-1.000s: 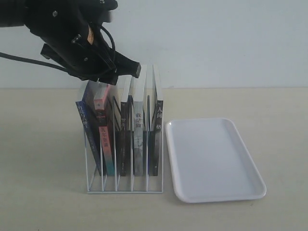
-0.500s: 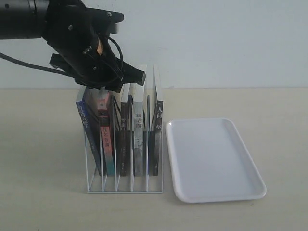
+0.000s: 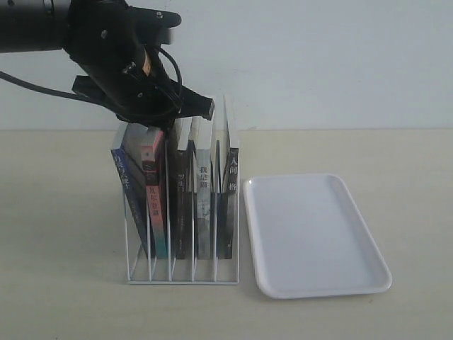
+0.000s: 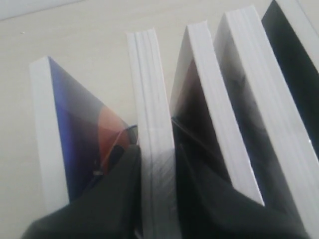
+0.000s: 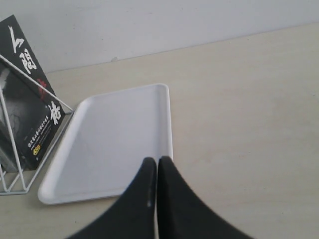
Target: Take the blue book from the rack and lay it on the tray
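On the surface (image 3: 64, 297) one white tray (image 3: 311, 234) lies bare, just beside the one wire rack (image 3: 182, 282). Its five slots hold five books: the blue book (image 3: 126, 185) leaning in the end slot farthest from the tray, one pink-spined book (image 3: 151, 195) next to it, then three dark-spined books (image 3: 204, 205). The step in hand is the grasp at the rack, and it looks misplaced. The left gripper (image 4: 155, 159) sets its jaws against both sides of the pink-spined book's page block, with the blue cover outside one finger. The next move likely calls for letting go, shifting one slot outward, clamping the blue book's top and lifting straight up, clear of the wires. The right gripper (image 5: 156, 167), jaws together and empty, hangs beyond the tray, away from the rack.
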`<control>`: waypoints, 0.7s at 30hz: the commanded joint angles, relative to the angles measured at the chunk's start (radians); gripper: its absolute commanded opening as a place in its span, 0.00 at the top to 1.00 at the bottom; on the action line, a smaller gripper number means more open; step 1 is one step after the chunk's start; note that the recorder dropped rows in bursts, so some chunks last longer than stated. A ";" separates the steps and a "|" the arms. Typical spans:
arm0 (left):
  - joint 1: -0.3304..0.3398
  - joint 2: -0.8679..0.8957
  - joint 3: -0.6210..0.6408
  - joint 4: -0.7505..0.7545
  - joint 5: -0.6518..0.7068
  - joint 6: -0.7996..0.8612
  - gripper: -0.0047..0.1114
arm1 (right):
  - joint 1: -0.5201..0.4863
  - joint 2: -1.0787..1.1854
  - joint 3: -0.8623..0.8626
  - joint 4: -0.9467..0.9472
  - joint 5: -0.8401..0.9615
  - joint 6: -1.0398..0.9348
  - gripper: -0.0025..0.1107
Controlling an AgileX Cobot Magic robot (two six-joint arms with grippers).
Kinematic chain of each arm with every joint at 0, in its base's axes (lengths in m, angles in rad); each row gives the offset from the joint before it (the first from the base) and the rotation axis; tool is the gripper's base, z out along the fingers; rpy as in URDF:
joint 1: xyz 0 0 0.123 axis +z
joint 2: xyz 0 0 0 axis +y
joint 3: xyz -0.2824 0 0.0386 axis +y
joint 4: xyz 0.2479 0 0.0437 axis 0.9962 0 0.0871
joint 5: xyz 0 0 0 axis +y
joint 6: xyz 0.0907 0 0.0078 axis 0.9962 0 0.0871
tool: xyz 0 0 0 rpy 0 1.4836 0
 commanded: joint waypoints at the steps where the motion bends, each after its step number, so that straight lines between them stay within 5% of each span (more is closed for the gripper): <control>1: 0.004 -0.001 -0.009 0.002 0.009 0.002 0.92 | -0.003 -0.005 -0.001 -0.002 -0.009 -0.003 0.98; 21: 0.000 -0.105 -0.176 0.002 0.207 0.014 0.92 | -0.003 -0.005 -0.001 -0.002 -0.009 -0.003 0.98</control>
